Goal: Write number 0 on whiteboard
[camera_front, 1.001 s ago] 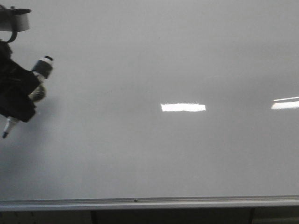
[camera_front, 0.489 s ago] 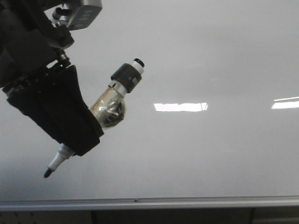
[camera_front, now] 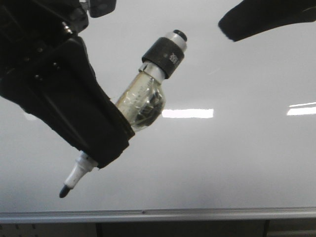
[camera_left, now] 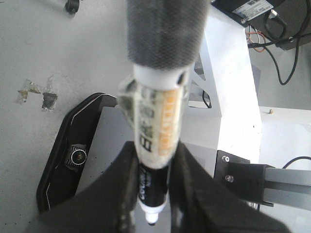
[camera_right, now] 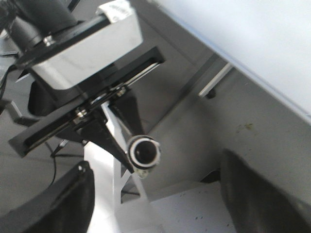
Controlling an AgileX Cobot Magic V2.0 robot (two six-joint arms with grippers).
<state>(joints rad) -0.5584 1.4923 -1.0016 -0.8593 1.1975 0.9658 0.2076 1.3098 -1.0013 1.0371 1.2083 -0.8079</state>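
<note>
The whiteboard (camera_front: 232, 163) fills the front view, glossy grey-white, with its silver rail (camera_front: 197, 214) along the bottom. No number 0 shows on it. My left gripper (camera_front: 106, 148) is shut on a marker (camera_front: 143, 101), held tilted in front of the board; its black tip (camera_front: 64, 191) points down-left, just above the rail. In the left wrist view the marker (camera_left: 155, 131) sits between the fingers (camera_left: 121, 194) of the left gripper (camera_left: 152, 199). My right gripper (camera_right: 155, 204) is open and empty, facing the marker's rear end (camera_right: 144, 151). One of its fingers (camera_front: 261, 17) shows at the front view's top right.
Bright rectangular light reflections (camera_front: 187, 113) lie on the board. The left arm's body (camera_right: 82, 73) fills the upper left of the right wrist view, with the board's edge (camera_right: 243, 39) beyond. A black stand base (camera_left: 73, 145) and cables (camera_left: 277, 29) lie on the floor.
My left gripper has moved right and closer to the camera with the marker, now looming much larger. A right gripper finger has come into the front view at the top right.
</note>
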